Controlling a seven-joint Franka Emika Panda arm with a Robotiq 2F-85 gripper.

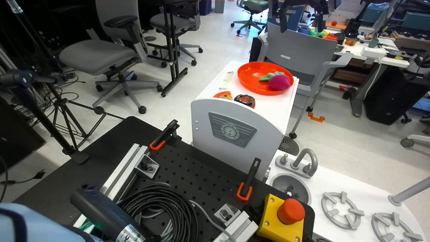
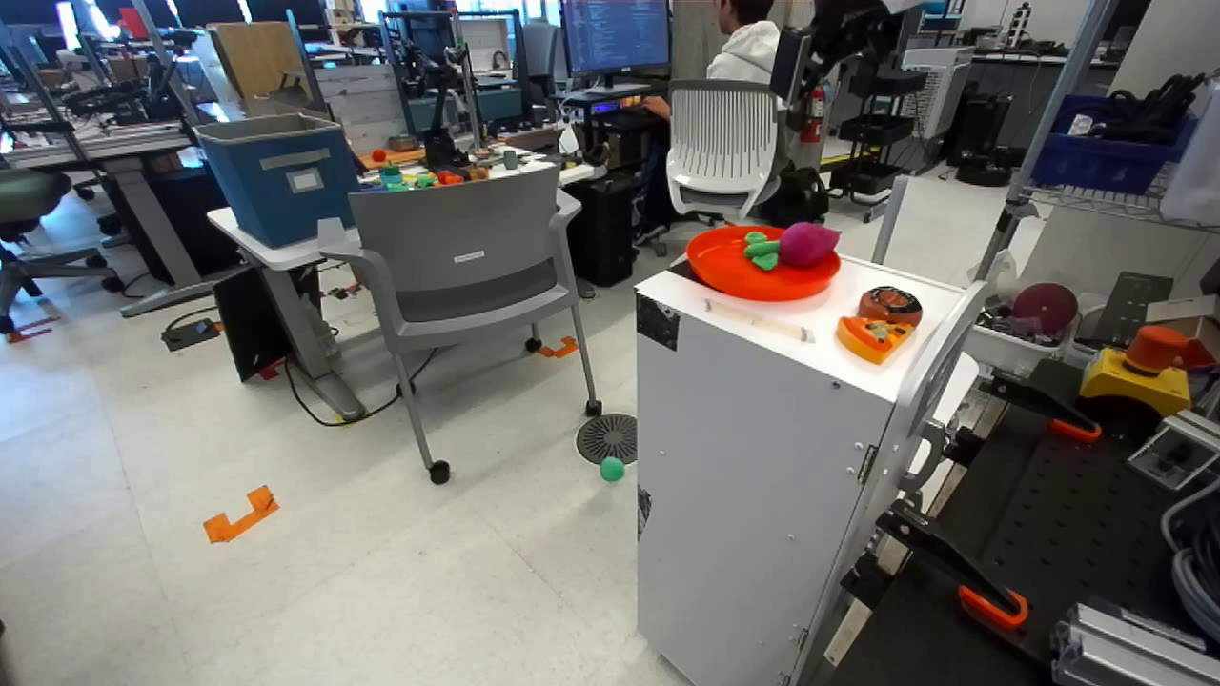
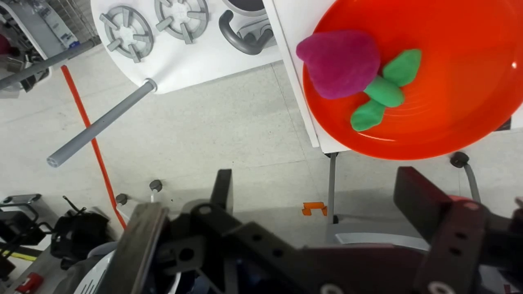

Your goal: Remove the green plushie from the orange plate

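"green plushie [image 2: 612, 469] first: where is it?"

"low down in an exterior view, just beside the floor drain [image 2: 607, 438]. whether it lies on the floor [image 2: 562, 534] or is in the air, i can't tell."

"what could spoil things there?"

"it's a ball, so on a hard floor it may roll somewhere out of reach."

"next, rightward, the orange plate [image 2: 715, 257]?"

"on the counter [image 2: 818, 314], rid of the plushie, so the asked-for step looks done. in the wrist view its rim seems to jut past the edge; a low swing could tip it off."

"and the jaws?"

"spread wide, higher than the plate, fingers [image 3: 222, 192] well apart with no toy between them."

"then the magenta plush beet [image 2: 808, 245]?"

"on the plate's right side. its green leaves [image 3: 402, 67] might be mistaken for the plushie, and it'd be lifted needlessly."

"last, the toy pizza slice [image 2: 872, 341] and toy doughnut [image 2: 891, 305]?"

"just beside each other on the counter; a careless sweep would scatter them."
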